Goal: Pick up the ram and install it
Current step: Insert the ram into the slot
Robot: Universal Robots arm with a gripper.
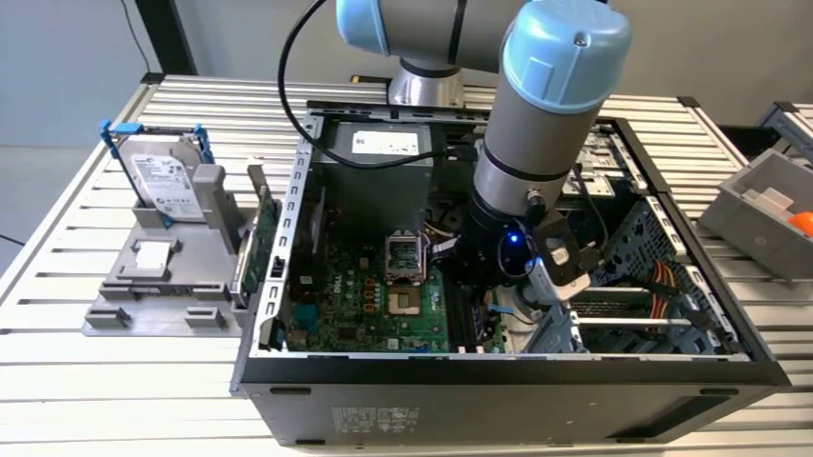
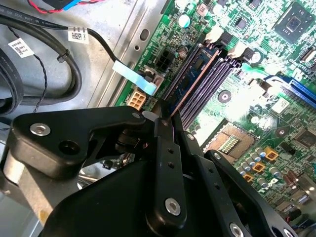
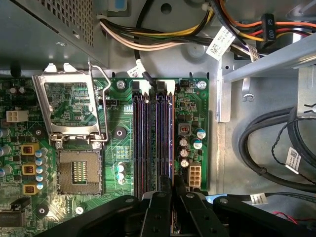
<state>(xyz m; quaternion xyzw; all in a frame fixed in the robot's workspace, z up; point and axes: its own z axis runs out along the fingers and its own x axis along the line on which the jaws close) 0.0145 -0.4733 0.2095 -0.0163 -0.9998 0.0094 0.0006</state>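
While the hard drive (image 1: 169, 181) and green card (image 1: 258, 249) wait off the case's (image 1: 508, 381) left wall, the gripper (image 2: 167, 114), fingers clamped on the ram (image 2: 193, 76) (edge-on), holds it lengthwise along the outermost slot (image 3: 170, 133), near the motherboard's (image 3: 123, 148) edge.

Green printed motherboard (image 3: 123, 148) with long black slots (image 3: 140, 138); dark bluish-green thin ram stick (image 2: 190, 81); black metal claw (image 2: 165, 123); blue-framed silver hard drive (image 1: 166, 176)
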